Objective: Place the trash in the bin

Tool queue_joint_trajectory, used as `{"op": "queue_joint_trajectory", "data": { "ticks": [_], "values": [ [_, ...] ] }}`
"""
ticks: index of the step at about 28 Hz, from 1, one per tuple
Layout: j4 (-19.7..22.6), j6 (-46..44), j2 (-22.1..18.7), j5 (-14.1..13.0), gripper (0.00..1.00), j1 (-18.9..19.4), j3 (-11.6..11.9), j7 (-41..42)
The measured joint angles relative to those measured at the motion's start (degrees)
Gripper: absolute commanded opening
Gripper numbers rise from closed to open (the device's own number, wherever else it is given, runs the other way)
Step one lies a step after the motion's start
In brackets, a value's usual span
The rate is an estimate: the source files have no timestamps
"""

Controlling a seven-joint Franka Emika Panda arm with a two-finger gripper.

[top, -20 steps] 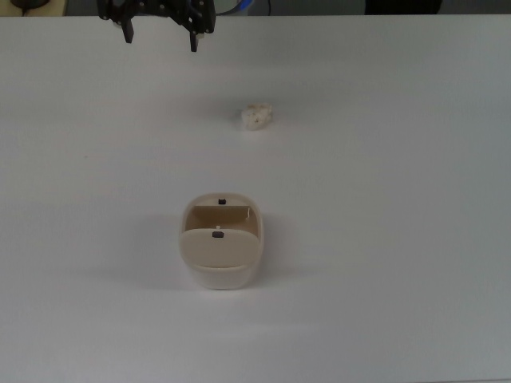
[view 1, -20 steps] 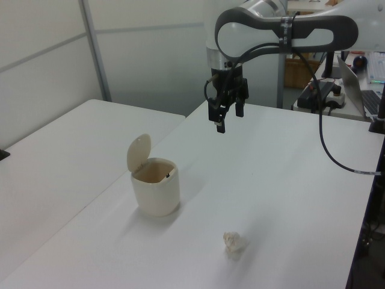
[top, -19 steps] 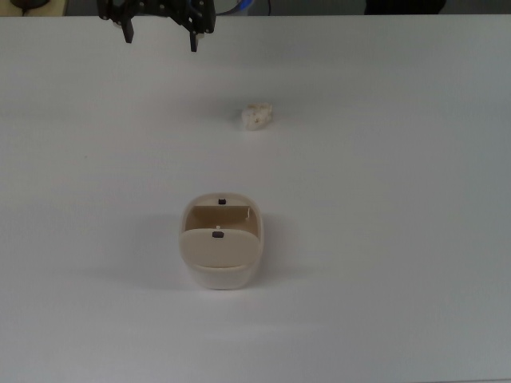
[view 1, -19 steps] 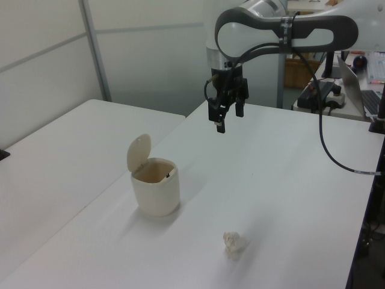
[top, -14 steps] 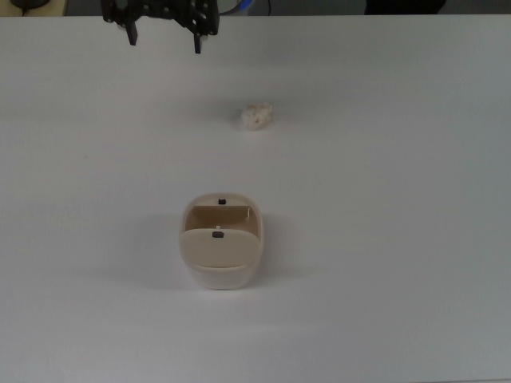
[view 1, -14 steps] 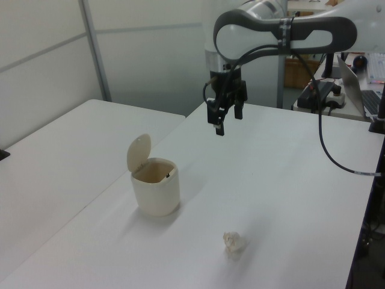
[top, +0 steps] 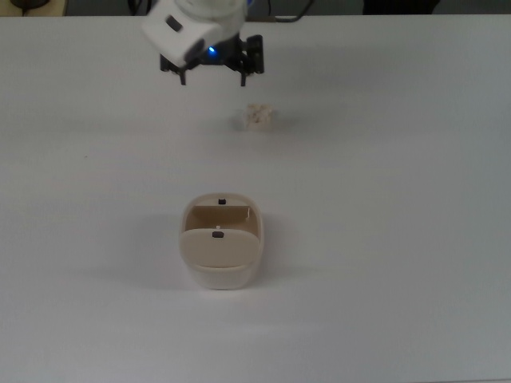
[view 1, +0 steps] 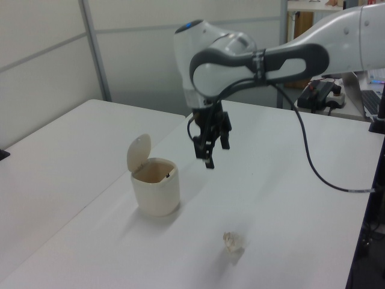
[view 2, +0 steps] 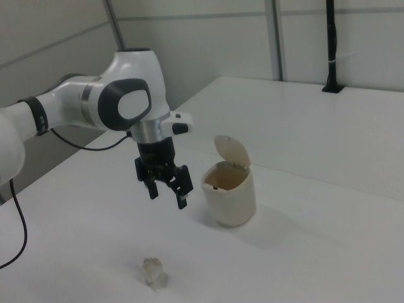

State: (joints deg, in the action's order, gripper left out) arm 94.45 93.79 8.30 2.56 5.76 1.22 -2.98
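Observation:
The trash (top: 257, 116) is a small crumpled off-white wad lying on the white table (top: 399, 199); it also shows in the left view as the trash (view 1: 233, 241) and in the right view as the trash (view 2: 153, 270). The bin (top: 221, 263) is a beige container with its flap lid standing up, nearer in the top view; the bin (view 1: 156, 194) and the bin (view 2: 230, 197) look empty inside. My gripper (top: 213, 77) hangs open above the table, up and left of the trash in the top view, holding nothing. The gripper (view 1: 216, 153) and the gripper (view 2: 167, 197) stay well above the wad.
A black cable (view 1: 307, 156) trails from the arm toward the left view's right. A laptop and gear (view 1: 374, 105) stand at the table's far right edge in the left view. Wall panels (view 2: 189, 38) stand behind the table.
The arm has swung from the top view's far edge toward the trash and dropped lower; its white wrist now shows in the top view. Trash and bin have not moved.

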Motion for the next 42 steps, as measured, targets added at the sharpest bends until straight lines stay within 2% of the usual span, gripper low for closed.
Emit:
{"op": "queue_joint_trajectory", "data": {
  "ticks": [6, 10, 16, 23, 30, 34, 35, 42],
  "values": [
    [3.31, 0.19, 2.54, 0.00, 1.00, 4.08, -0.07, 0.88],
    [7.03, 3.28, 3.28, 0.21, 1.00, 6.66, -0.09, 1.33],
    [12.22, 6.93, 4.31, 3.04, 1.00, 10.19, -0.12, 1.43],
    [12.88, 7.26, 7.55, 7.93, 1.00, 12.78, -0.13, 1.44],
    [12.97, 7.26, 9.10, 9.80, 0.99, 13.41, -0.12, 1.52],
    [13.26, 7.16, 9.32, 11.57, 0.80, 13.57, -0.12, 1.76],
    [13.39, 7.16, 9.40, 11.95, 0.69, 13.68, -0.12, 1.80],
    [13.95, 7.00, 9.80, 12.94, 0.31, 14.38, -0.13, 1.81]
  ]
}}
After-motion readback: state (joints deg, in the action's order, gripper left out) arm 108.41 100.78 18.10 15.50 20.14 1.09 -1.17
